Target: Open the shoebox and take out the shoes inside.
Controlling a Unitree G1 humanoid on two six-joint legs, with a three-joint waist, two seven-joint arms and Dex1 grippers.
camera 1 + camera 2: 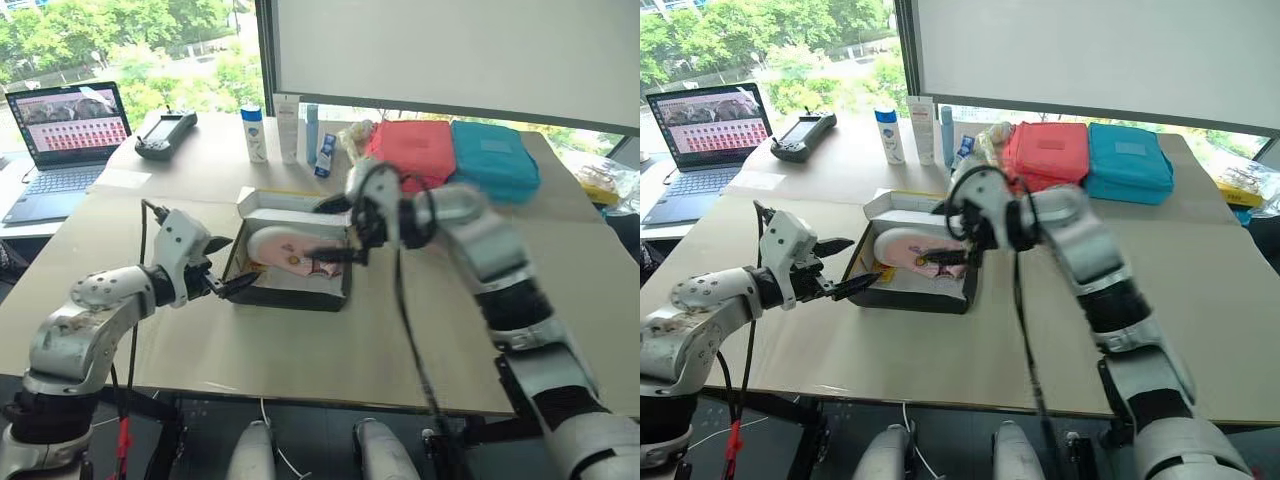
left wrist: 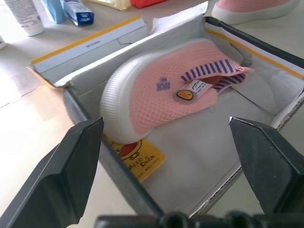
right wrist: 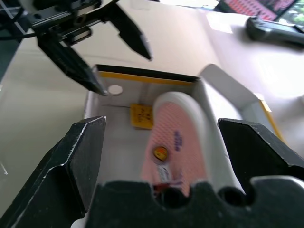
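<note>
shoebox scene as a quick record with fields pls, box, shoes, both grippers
shoebox: open on the table, white interior showing
shoe in box: pink, lying on its side, not gripped
second shoe: outside the box, on the table
left gripper: open, at the box's left end, one finger on the rim
right gripper: open, over the shoe in the box, holding nothing
behind box: red pouch, teal pouch, bottles

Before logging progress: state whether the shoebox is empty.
Not empty: the open shoebox holds one pink shoe lying on its side.
</note>
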